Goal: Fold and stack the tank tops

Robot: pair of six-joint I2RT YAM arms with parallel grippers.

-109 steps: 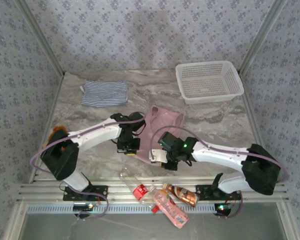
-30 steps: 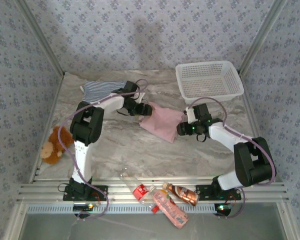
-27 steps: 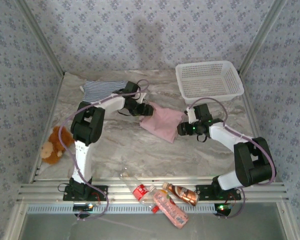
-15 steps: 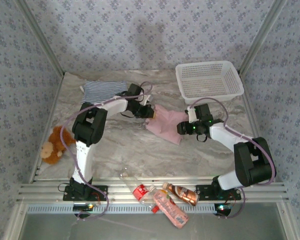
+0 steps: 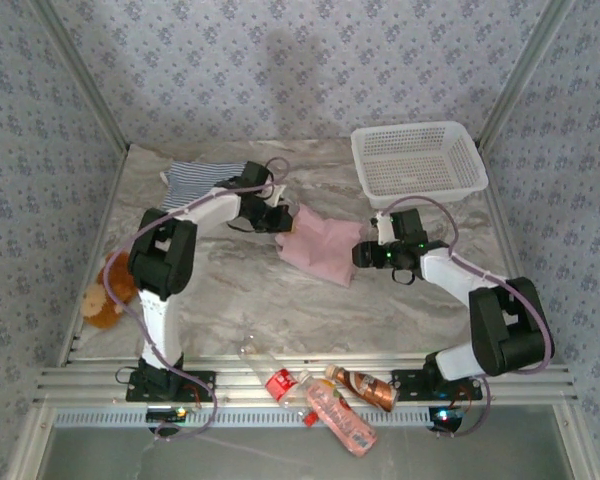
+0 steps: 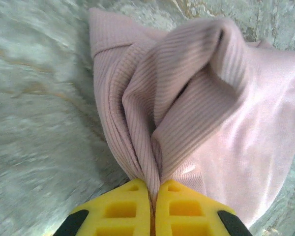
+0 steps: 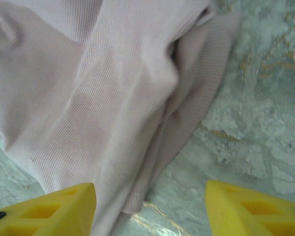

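The dusty pink tank top lies crumpled at the middle of the marble table. My left gripper is at its left edge, shut on a pinched fold of the pink cloth. In the left wrist view the ribbed pink tank top bunches up out of the closed yellow fingertips of that gripper. My right gripper hovers at the top's right edge. In the right wrist view it stands open over the pink tank top's hem, holding nothing. The striped tank top lies folded at the back left.
A white lattice basket stands at the back right. A brown plush toy sits by the left edge behind the left arm. Two bottles and a pink packet lie on the front rail.
The left gripper has shut on the pink top's left edge and dragged the cloth slightly left. The right gripper has opened and moved toward the back.
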